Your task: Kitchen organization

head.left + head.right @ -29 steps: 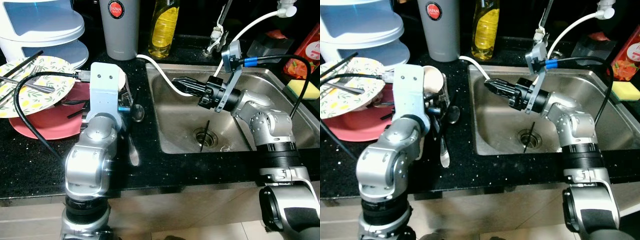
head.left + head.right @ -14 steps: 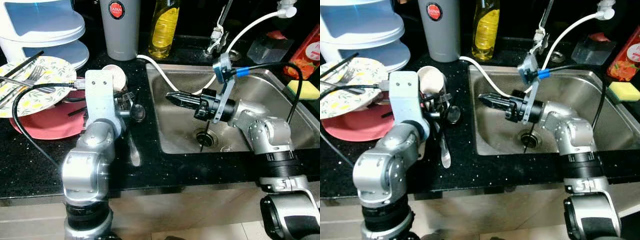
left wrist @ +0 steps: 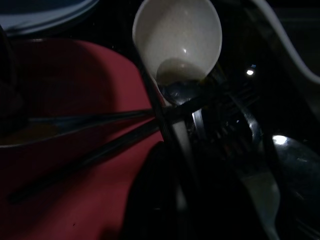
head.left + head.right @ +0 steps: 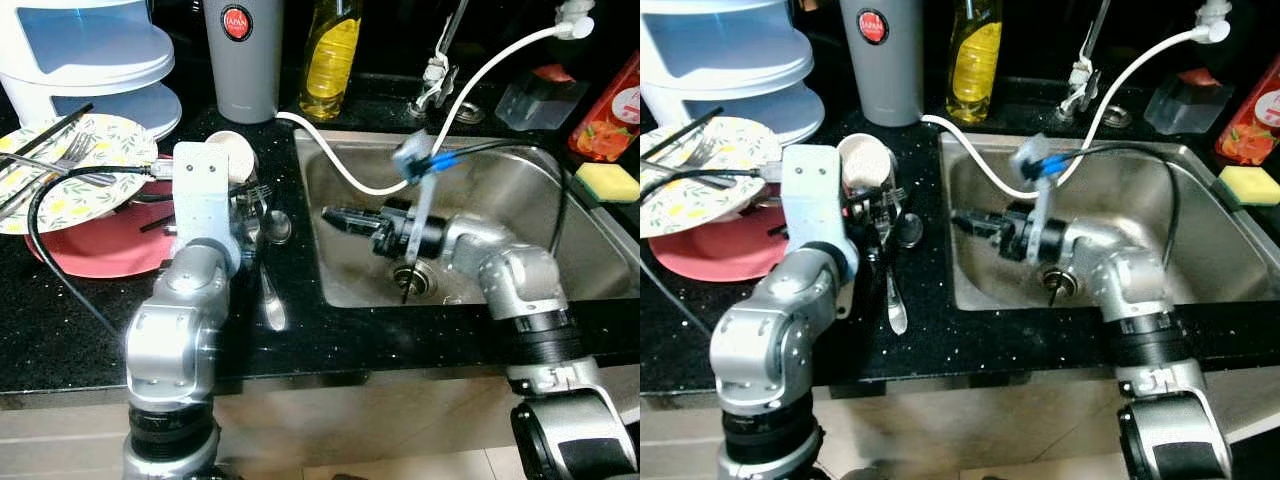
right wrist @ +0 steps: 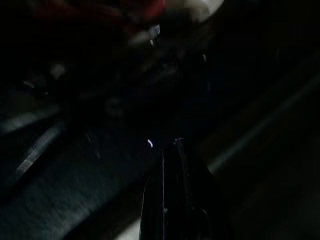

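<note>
Left eye view, right end effector (image 4: 330, 214) level over sink (image 4: 520, 190), fingers together

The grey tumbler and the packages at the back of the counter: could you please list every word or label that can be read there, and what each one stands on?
"JAPAN": on the round red label of the grey tumbler; the smaller line under it is too small to read.
Yellow bottle: no legible label.
Red package by the sponge: print too blurred to read.
</note>
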You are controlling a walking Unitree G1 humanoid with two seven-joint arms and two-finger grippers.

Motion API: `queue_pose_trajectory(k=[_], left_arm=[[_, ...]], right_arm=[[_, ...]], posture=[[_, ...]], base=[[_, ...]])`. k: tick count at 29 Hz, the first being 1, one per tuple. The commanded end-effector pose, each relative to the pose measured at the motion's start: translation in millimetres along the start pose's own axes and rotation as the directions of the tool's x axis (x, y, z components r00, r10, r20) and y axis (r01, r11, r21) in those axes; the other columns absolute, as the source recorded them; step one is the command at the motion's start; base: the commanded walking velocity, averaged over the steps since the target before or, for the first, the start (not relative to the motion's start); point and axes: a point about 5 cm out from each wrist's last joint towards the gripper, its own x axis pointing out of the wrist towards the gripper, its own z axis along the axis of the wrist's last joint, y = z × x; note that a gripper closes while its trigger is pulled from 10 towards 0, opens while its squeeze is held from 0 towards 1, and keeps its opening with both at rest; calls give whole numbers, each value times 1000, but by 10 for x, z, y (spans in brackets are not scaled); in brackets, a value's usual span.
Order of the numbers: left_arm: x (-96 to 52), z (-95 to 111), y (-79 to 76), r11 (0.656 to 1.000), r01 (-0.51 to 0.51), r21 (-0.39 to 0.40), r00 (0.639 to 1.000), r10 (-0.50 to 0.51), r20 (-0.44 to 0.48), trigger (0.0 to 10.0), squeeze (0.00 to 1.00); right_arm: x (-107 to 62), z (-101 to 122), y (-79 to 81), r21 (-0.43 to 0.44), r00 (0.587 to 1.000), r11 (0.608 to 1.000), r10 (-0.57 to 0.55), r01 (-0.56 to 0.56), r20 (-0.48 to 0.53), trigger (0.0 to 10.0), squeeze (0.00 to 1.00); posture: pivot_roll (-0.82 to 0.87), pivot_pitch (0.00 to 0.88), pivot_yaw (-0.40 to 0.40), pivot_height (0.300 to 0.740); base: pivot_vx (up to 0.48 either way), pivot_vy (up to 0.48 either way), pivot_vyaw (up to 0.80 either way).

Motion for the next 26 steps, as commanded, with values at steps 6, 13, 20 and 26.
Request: queue_pose_trajectory(k=[6, 13, 20, 26], left_arm=[[39, -119, -35, 1000, 19, 12, 998, -19, -66, 0, 0], [18, 28, -85, 998, 42, 41, 999, -43, 14, 0, 0], [-103, 402, -245, 980, 91, 176, 961, -133, 243, 6078, 0], [-98, 467, -314, 973, 111, 203, 950, -163, 265, 10000, 0]], right_arm=[[-2, 49, -23, 38, 996, 997, -60, 63, -69, 10000, 0], [-76, 195, -38, 8, 997, 999, -46, 47, -54, 10000, 0], [-247, 605, -154, 34, 988, 992, -122, 120, 99, 10000, 0], [-376, 742, -229, 101, 976, 985, -154, 139, 152, 10000, 0]], posture=[[219, 0, -103, 740], [218, 0, -100, 740], [210, 0, -86, 740], [206, 0, -71, 740]], base=[[0, 0, 0], [0, 0, 0], [0, 0, 0], [0, 0, 0]])
